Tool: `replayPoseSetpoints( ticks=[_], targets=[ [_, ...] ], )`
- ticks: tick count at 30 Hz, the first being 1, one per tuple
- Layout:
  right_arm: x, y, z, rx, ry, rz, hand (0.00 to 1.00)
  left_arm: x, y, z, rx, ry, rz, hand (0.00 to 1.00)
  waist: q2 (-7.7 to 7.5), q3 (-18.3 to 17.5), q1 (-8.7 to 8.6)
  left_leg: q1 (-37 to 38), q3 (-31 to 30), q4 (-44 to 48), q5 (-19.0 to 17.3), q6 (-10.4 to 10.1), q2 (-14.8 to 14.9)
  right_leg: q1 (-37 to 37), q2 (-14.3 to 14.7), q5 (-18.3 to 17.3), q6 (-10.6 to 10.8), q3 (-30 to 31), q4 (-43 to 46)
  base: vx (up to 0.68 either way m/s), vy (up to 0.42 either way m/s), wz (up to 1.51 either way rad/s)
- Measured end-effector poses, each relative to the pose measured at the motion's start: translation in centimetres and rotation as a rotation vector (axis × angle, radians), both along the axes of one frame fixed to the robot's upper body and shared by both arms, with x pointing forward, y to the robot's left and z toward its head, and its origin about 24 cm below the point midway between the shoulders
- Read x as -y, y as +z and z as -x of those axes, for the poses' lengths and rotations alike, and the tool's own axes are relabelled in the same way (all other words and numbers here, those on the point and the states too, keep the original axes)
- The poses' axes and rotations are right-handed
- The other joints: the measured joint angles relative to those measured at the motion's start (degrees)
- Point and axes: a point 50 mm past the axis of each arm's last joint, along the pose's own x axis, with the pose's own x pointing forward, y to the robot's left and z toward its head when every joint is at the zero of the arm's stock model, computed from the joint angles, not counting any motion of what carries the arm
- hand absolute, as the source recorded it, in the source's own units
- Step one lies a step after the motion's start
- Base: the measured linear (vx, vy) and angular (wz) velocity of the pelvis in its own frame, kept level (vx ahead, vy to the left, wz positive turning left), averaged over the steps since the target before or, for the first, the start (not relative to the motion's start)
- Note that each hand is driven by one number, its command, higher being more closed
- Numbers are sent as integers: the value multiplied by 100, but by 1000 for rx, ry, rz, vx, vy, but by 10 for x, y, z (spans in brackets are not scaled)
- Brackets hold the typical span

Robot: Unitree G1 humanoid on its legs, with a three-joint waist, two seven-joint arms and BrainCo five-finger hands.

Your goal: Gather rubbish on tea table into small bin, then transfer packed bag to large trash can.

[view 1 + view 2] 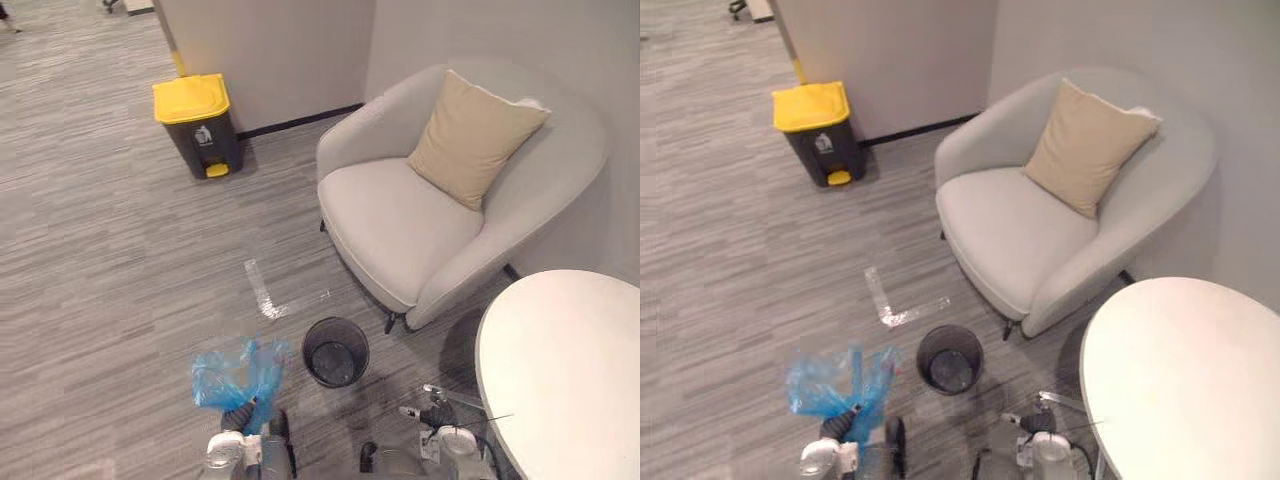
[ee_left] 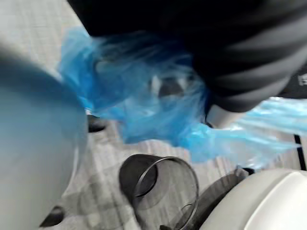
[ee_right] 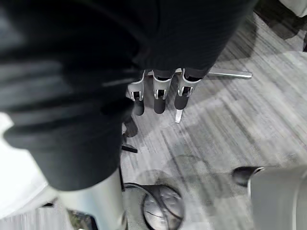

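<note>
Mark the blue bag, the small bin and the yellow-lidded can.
blue bag (image 1: 225, 380): left eye view, crumpled plastic middle
small bin (image 1: 336, 333): left eye view, far inner wall
yellow-lidded can (image 1: 191, 98): left eye view, middle of lid

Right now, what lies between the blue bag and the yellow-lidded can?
Between blue bag and yellow-lidded can the left eye view shows bare floor, a tape mark just aside.
</note>
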Motion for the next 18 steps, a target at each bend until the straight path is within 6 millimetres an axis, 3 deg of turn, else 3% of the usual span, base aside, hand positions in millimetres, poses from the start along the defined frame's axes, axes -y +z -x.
replayPoseSetpoints(
  ticks=[2,3,6,7,8,10,14,18],
  targets=[
    [-1,1,-2,6,-3,2,0,0,0,0,1,2,1,100,67,-10,1,-38,68,-321,-135,-98,102,-16,15,210,-170,-337,-164,-117,-82,61],
    [-7,0,-3,12,-10,-13,0,0,1,-2,6,2,0,100,-48,-19,-8,-145,328,-259,-330,-33,109,21,-87,436,-254,-546,-476,-90,-26,71],
    [-7,0,-2,14,-30,-13,0,7,6,-15,47,-22,13,100,-107,17,-30,-275,1034,1369,-489,187,206,91,-334,590,-318,-1011,-575,-70,-8,83],
    [-7,0,-2,13,-32,-12,0,8,7,-16,52,-24,14,100,-100,22,-41,-172,1182,1421,-687,290,247,140,-356,592,-314,-1122,-574,-79,53,71],
    [-7,0,-2,13,-32,-12,0,8,8,-18,58,-30,12,100,-68,13,-48,-157,1270,1378,-694,282,252,184,-372,607,-284,-1252,-572,-88,88,70],
    [-7,0,-3,12,-42,-18,0,3,7,-16,49,-47,-6,100,-145,-33,-74,173,1255,402,-439,268,-45,331,-474,685,-114,-1529,-934,-113,132,70],
    [-6,-1,-3,0,-46,-21,0,-3,2,-9,6,-72,-34,100,-198,17,-143,458,1232,-34,-412,390,-377,549,-720,790,239,-1687,-1169,-43,159,46],
    [-12,-6,2,-37,-42,-37,0,-15,2,-8,-2,-78,-70,100,-242,22,-148,467,1119,-351,-400,418,-658,576,-819,862,373,-1662,-1367,-1,160,31]
  ],
)
